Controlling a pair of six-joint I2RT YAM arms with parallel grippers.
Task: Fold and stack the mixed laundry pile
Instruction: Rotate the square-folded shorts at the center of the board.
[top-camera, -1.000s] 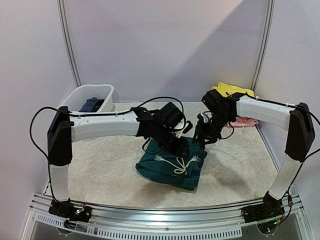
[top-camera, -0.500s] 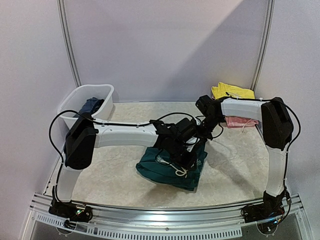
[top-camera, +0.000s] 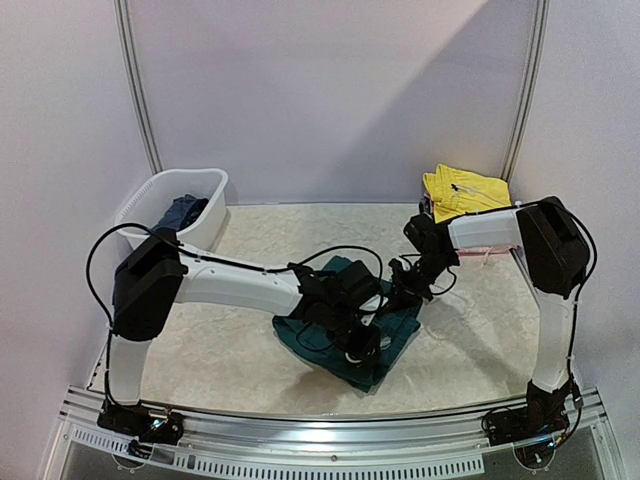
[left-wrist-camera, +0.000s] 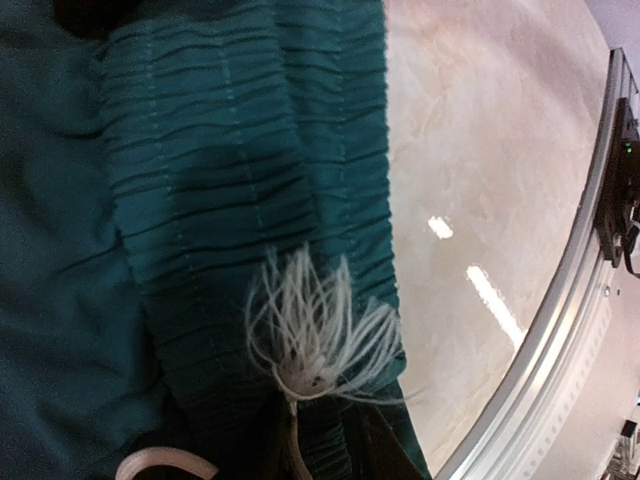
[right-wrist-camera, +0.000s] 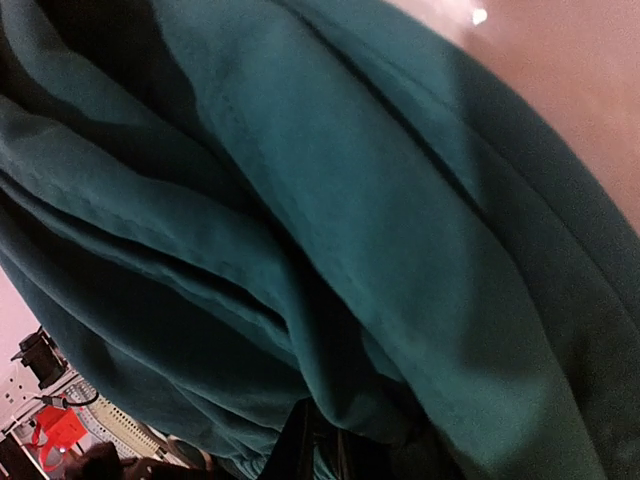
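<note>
"Grip?"

"Left pincer (top-camera: 352, 345) is nipped onto the shorts (top-camera: 396, 328) at the waistband, with the frayed cord end (left-wrist-camera: 315, 335) just beside its tips. Right pincer (top-camera: 402, 296) is clamped on a fold at the shorts' far edge."

"Where do the shorts lie?"

"Bunched on the table (top-camera: 220, 330), under both pincers, which sit near each other."

"Around them?"

"Tub (top-camera: 170, 195) with dark cloth (top-camera: 183, 210) well off to the left pincer's left, and a yellow garment (top-camera: 462, 188) beyond the right pincer. Both arms hide part of the shorts."
</note>
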